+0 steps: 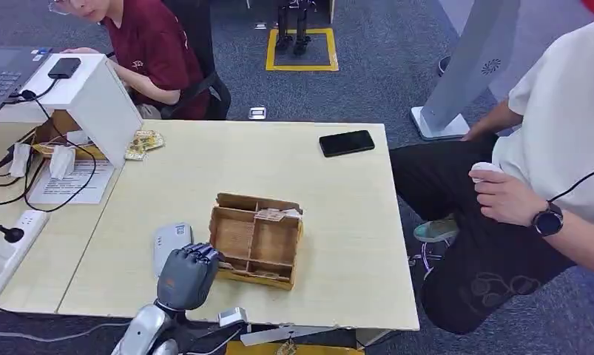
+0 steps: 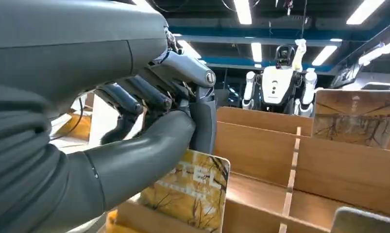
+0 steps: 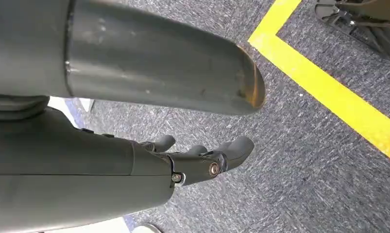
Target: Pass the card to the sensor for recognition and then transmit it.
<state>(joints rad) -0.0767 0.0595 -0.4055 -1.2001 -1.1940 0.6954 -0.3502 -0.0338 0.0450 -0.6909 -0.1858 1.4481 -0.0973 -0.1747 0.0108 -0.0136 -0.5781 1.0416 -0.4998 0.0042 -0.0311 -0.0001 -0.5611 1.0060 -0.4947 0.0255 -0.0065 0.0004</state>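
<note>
Left hand [image 2: 149, 121] is closed just above a yellow, tree-patterned card [image 2: 190, 191] (rounded corners) inside the wooden box [image 1: 255, 239].

Pale letters run across the yellow card [image 2: 188, 191] that stands in the near-left slot of the wooden box [image 2: 329, 160], just under the thumb of the left hand [image 2: 149, 121]. In the left wrist view they seem to read "TEL", perhaps the end of a longer word, since the thumb covers the start. A fainter line below them is too blurred to read. The sheet of paper [image 1: 70, 183] on the far-left part of the counter [image 1: 338, 192] carries printed lines, too small to make out. The white pillar [image 1: 471, 66] on the floor, far right, bears a small round fan-like emblem [image 1: 490, 66] with no legible wording.
</note>
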